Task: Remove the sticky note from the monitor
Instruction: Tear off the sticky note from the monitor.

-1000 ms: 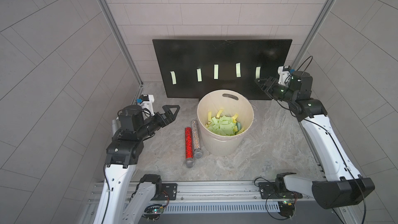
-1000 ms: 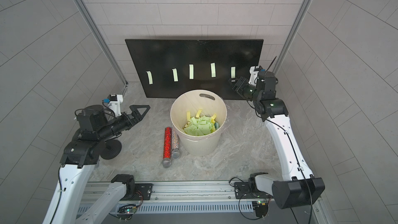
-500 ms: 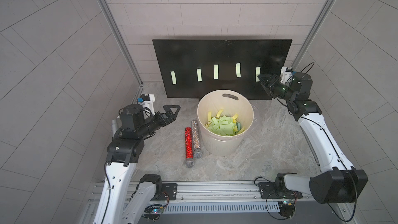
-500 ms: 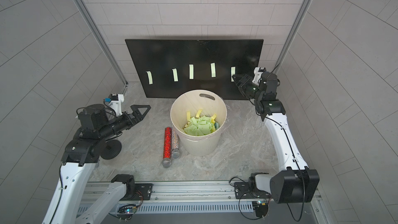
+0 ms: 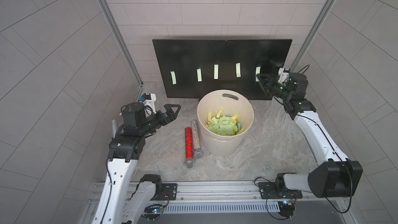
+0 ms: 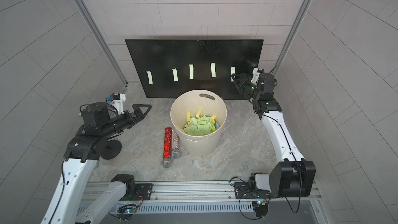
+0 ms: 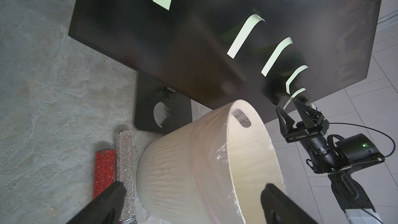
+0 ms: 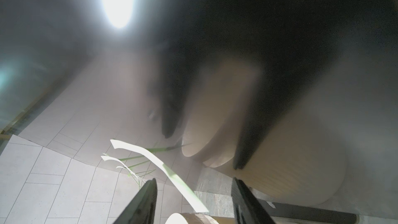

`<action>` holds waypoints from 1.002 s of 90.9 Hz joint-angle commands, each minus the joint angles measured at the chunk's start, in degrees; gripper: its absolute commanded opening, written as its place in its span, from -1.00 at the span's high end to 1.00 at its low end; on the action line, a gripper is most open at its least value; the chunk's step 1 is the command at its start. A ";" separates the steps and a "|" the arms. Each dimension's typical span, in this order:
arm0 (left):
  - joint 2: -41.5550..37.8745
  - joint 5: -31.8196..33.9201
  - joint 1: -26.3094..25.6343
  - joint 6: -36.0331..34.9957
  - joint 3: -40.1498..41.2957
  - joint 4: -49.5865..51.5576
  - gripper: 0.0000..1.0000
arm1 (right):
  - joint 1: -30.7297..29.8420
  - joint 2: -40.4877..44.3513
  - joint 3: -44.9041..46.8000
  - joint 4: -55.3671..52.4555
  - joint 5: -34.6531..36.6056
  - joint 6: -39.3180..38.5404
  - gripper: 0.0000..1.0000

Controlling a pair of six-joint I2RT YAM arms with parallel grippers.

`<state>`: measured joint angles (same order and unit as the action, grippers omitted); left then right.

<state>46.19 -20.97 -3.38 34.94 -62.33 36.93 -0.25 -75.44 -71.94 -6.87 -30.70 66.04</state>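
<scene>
Straddling rightmost sticky note (image 8: 163,167) on monitor (image 5: 215,54), right pincer (image 7: 287,104) part-spread w/o pinching; left pincer (image 5: 172,109) wide, empty

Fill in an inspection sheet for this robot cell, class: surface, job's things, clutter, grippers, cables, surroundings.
Surface: grey marbled tabletop.
Job's things: monitor stands at the back wall; five pale green sticky notes on its face.
Clutter: cream bucket holding green and yellow notes; red microphone and silver microphone lying side by side next to it; black round base behind the left arm.
Grippers: left gripper open, empty, above the table; right gripper open around the rightmost note.
Cables: black cable loops below the front rail.
Surroundings: grey tiled walls, metal frame posts.
</scene>
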 commanded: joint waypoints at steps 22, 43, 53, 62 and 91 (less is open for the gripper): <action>0.09 0.01 0.21 -0.75 -0.52 -0.87 -1.00 | 0.16 -0.64 2.73 7.18 -0.72 4.40 -0.09; 0.29 -0.12 0.22 -0.75 -0.81 -0.98 -1.00 | 0.10 -0.92 3.71 9.88 -0.64 6.42 -0.02; 0.37 -0.27 0.22 -0.68 -0.87 -1.11 -1.00 | 0.08 -0.88 3.73 10.30 -0.58 6.70 0.03; 0.39 -0.22 0.22 -0.66 -0.93 -1.16 -1.00 | -0.01 -0.97 3.80 10.61 -0.55 6.93 0.08; 0.34 -0.35 0.26 -0.57 -1.14 -1.26 -1.00 | -0.13 -0.83 4.08 10.98 -0.59 7.00 0.29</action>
<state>46.65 -20.99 -3.38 34.96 -62.33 36.47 -0.32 -75.66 -68.45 3.44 -31.09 72.73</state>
